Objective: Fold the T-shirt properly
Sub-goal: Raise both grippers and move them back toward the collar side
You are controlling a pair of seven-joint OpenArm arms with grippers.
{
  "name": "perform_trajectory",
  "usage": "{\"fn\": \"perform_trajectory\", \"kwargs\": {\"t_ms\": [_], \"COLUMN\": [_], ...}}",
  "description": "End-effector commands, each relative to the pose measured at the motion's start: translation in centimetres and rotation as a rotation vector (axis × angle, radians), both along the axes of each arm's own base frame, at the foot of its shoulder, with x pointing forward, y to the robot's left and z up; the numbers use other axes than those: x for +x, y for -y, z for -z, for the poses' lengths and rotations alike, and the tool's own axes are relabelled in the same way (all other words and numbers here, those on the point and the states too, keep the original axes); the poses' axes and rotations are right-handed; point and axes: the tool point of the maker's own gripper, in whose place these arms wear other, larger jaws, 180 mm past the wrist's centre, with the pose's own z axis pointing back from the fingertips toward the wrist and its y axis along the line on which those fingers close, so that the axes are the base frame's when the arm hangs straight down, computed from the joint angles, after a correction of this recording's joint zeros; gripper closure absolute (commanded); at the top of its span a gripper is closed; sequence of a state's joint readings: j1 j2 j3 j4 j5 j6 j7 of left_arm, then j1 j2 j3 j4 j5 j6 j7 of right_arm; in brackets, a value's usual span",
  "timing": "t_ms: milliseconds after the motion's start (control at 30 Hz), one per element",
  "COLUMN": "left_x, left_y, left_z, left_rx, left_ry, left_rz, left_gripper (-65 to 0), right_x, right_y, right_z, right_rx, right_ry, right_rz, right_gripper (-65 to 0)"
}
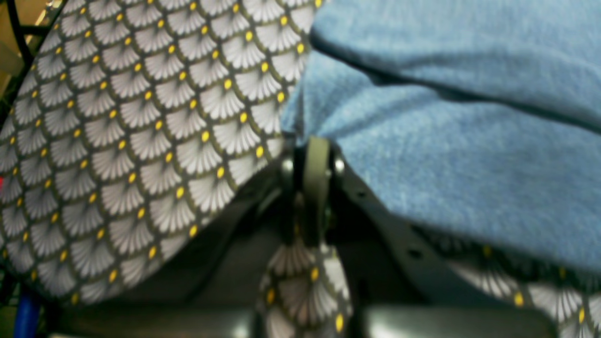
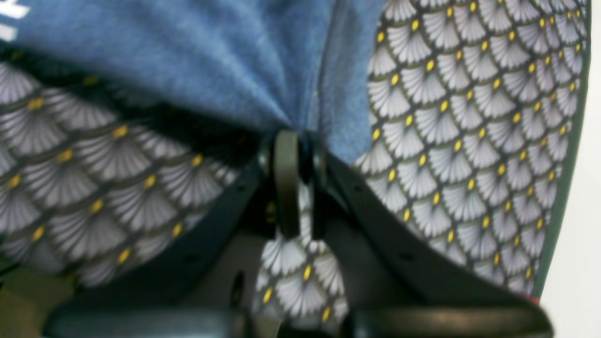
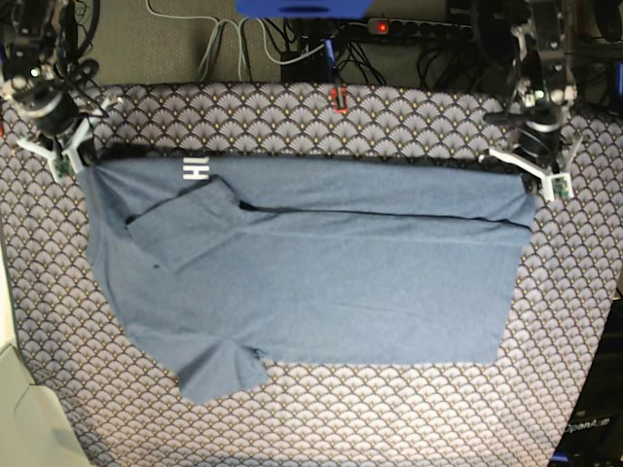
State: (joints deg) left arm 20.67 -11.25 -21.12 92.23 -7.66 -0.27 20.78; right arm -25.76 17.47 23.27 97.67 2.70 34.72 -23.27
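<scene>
The slate-blue T-shirt (image 3: 321, 282) lies spread across the fan-patterned tablecloth (image 3: 389, 418). Its far edge is turned over toward the front, showing a bit of white lettering (image 3: 195, 168). One sleeve (image 3: 185, 229) lies folded onto the body and the other (image 3: 219, 370) sticks out at the front left. My right gripper (image 3: 80, 161) is shut on the shirt's far left corner, the cloth (image 2: 211, 61) bunching into the gripper (image 2: 293, 145). My left gripper (image 3: 533, 185) is shut on the far right corner, with fabric (image 1: 446, 164) pinched in the gripper (image 1: 312, 155).
Behind the table's far edge run cables and a power strip (image 3: 419, 29), with a blue object (image 3: 302, 5) at the top centre. A small red item (image 3: 339, 99) sits on the far edge. A white surface (image 3: 24, 418) borders the front left corner.
</scene>
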Motion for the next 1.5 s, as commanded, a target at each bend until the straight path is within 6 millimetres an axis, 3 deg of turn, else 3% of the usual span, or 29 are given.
{"fn": "perform_trajectory", "kwargs": {"t_ms": [0,300,400,533,1133,1200,1300,1400,1467], "left_x": [-0.2,-3.7,-4.6,-4.8,-5.0,-5.1,-5.2,-5.3,-5.3], "left_y": [-0.6,-0.2,-1.1,-2.5,-2.7,-2.6,-2.3,-0.4,0.3], "left_z": [-1.3,0.1,0.2,-0.4,-0.1,0.0,0.2,0.7,0.8], "left_rx": [0.036,0.04,0.05,0.069,0.07,0.068,0.064,0.029,0.016], "left_ry": [0.035,-0.039,-0.053,-0.043,-0.059,-0.062,-0.071,-0.087,-0.09], "left_rz": [0.006,0.018,-0.002,-0.037,-0.036,-0.035,-0.019,0.081,0.119], "left_gripper": [-0.3,-0.3,-0.3,-0.3,-1.1,-6.4,-19.4,-33.7,-42.3], "right_x": [-0.1,-3.6,-3.9,-4.1,-4.5,-4.5,-4.6,-5.2,-5.2], "right_y": [0.3,-0.4,-0.4,-0.3,-0.2,-0.2,-0.2,-0.1,0.7], "right_z": [-0.9,0.1,0.2,0.3,0.7,0.7,0.7,0.9,0.5], "right_rx": [-0.003,0.028,0.028,0.027,0.021,0.021,0.021,0.018,0.007], "right_ry": [0.024,-0.045,-0.053,-0.057,-0.075,-0.076,-0.079,-0.091,-0.081], "right_rz": [-0.003,-0.004,-0.005,-0.006,-0.002,-0.001,-0.001,-0.002,0.015], "right_gripper": [0.0,0.0,0.0,0.0,0.0,-4.0,-14.4,-27.6,-32.6]}}
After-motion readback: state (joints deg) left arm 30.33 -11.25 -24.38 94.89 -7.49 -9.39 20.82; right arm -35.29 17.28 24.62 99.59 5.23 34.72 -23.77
